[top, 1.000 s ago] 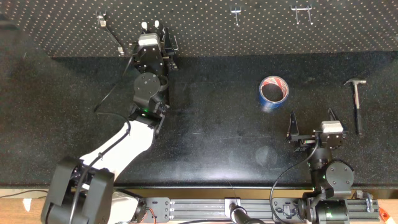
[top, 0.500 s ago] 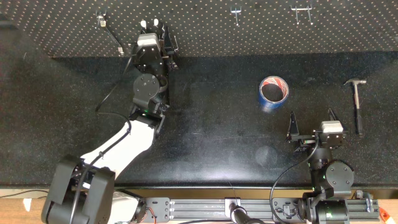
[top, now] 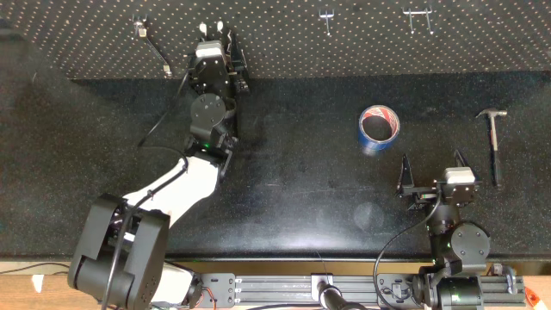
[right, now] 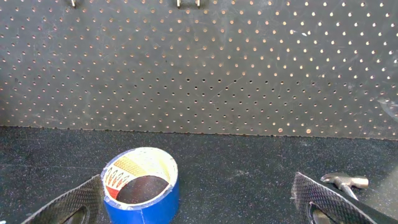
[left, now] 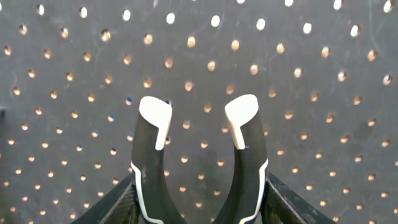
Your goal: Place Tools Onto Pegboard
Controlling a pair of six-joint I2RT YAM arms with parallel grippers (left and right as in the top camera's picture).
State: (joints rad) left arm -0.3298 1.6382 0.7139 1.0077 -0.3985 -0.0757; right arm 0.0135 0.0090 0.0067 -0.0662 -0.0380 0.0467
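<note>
A tool with two black handles tipped in white [left: 199,134] is held in my left gripper [left: 199,202], which is shut on it. The handle tips point at the black pegboard [left: 311,74] and are close to it. From above, the left gripper [top: 215,53] is up at the pegboard's lower edge, with the white tips [top: 212,29] over the board. A blue tape roll [top: 378,127] [right: 142,182] lies on the table right of centre. At the far right lies a hammer [top: 493,146] [right: 346,181]. My right gripper [top: 430,176] stands open near the front, short of the tape roll.
Bare metal hooks [top: 325,17] [top: 417,17] stick out of the pegboard [top: 362,39] at the upper right. A thin dark tool [top: 157,50] hangs from a hook at the upper left. The black tabletop [top: 293,181] is bare between the arms.
My left gripper has moved a little farther up toward the pegboard with the tool in it. The right arm, tape roll and hammer have not moved.
</note>
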